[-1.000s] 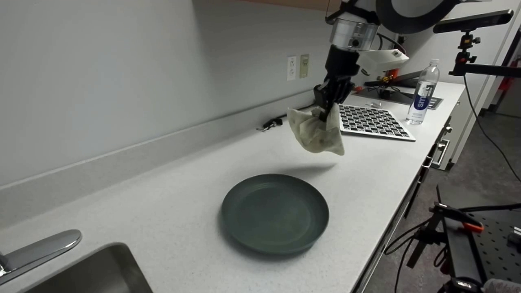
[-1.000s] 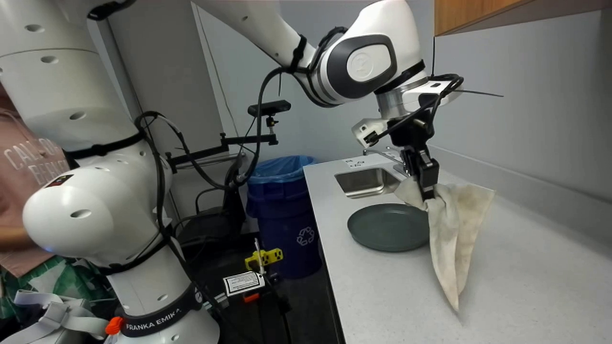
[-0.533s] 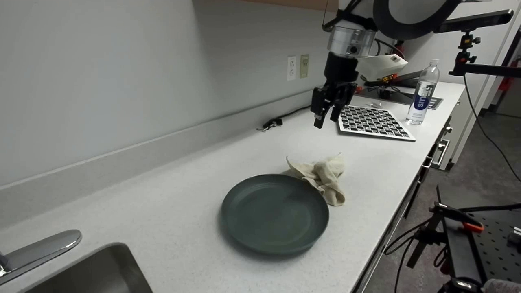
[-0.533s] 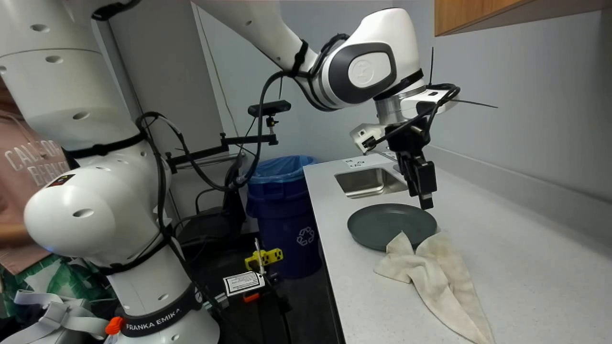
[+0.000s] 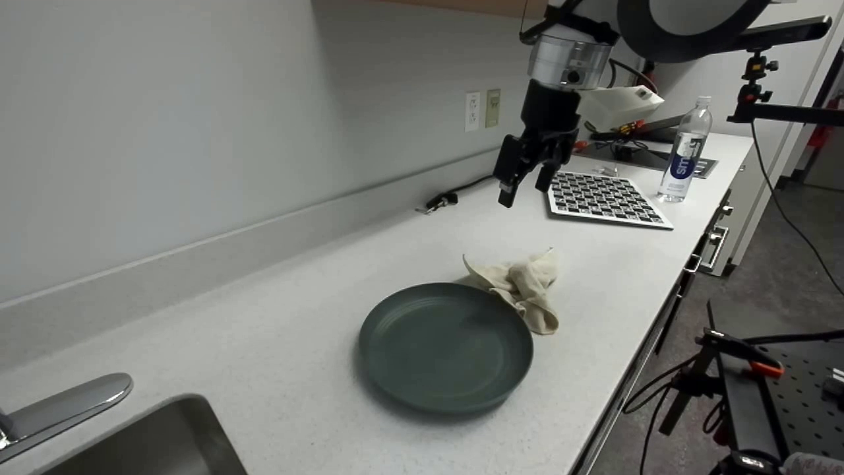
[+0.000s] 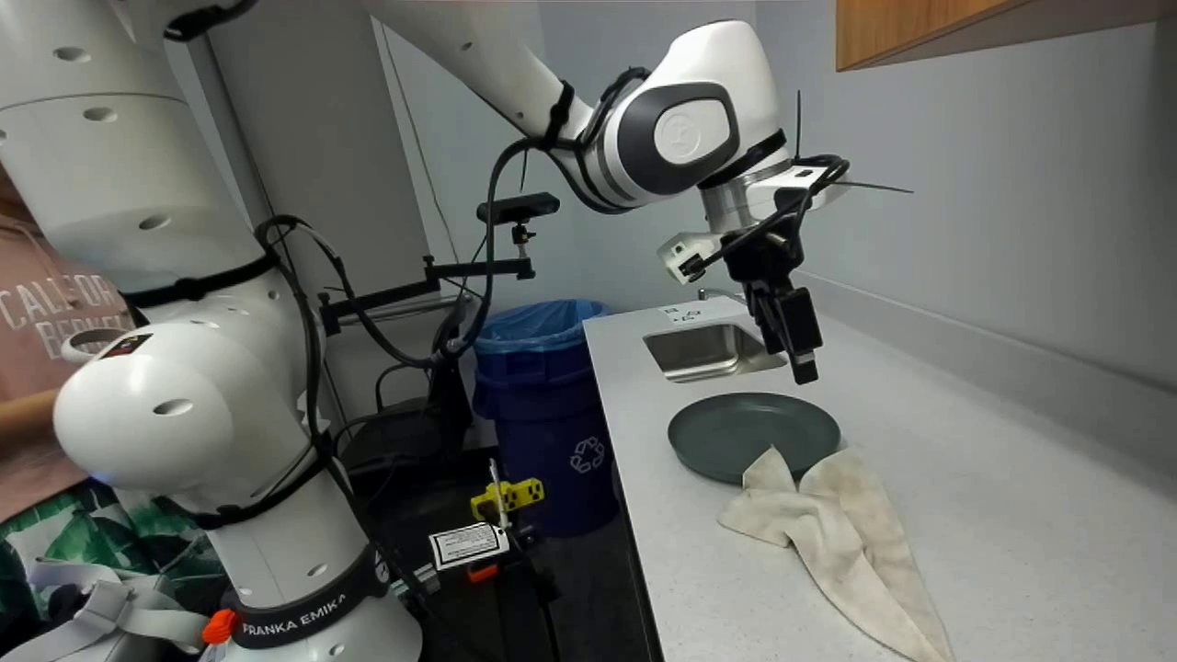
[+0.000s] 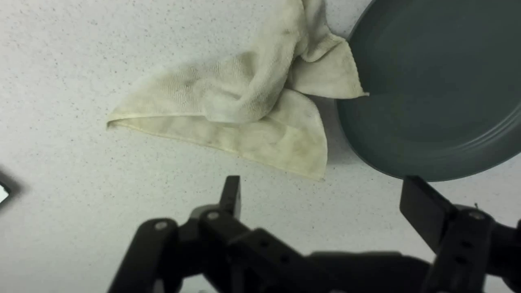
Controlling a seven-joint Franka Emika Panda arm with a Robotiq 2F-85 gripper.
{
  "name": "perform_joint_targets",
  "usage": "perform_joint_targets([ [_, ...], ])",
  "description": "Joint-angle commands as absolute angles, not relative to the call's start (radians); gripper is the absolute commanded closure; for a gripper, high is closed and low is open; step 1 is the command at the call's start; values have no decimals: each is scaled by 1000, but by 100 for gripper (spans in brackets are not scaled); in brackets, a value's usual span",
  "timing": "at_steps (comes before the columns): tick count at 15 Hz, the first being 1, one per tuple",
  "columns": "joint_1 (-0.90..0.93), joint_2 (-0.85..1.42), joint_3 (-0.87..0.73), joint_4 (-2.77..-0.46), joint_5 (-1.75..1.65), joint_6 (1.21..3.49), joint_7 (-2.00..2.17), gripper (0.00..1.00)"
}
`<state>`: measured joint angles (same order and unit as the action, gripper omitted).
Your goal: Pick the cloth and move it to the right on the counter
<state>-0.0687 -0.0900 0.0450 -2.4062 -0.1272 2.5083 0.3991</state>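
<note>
The cream cloth (image 5: 531,280) (image 6: 846,542) lies crumpled on the white counter (image 5: 283,369) beside a dark green plate (image 5: 442,363). In the wrist view the cloth (image 7: 252,89) is folded over itself, and one corner reaches over the near rim of the plate (image 7: 431,101). My gripper (image 5: 525,190) (image 6: 804,372) hangs in the air above the counter, apart from the cloth. Its jaws are wide open in the wrist view, with only bare counter between the fingers and nothing held by the gripper (image 7: 323,183).
A sink (image 6: 708,352) with a faucet (image 5: 72,409) is set into the counter. Farther along stand a checkered board (image 5: 606,201) and a water bottle (image 5: 686,152). A wall backs the counter, and a wooden cabinet (image 6: 975,32) hangs above. A blue bin (image 6: 547,405) stands beside it.
One second ago the cloth hung from my gripper above the counter. The jaws have opened, the cloth has dropped beside the plate, and the gripper has shifted slightly toward the sink.
</note>
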Motion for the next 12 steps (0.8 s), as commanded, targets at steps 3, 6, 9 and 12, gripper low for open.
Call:
perform_joint_targets([
  [3, -43, -242, 80, -2504, -200, 2567, 471, 0],
  [6, -46, -333, 98, -2566, -184, 2578, 451, 0],
  [9, -61, -306, 108, -2538, -172, 2556, 439, 0],
  [12, -65, -356, 112, -2576, -169, 2557, 436, 0],
])
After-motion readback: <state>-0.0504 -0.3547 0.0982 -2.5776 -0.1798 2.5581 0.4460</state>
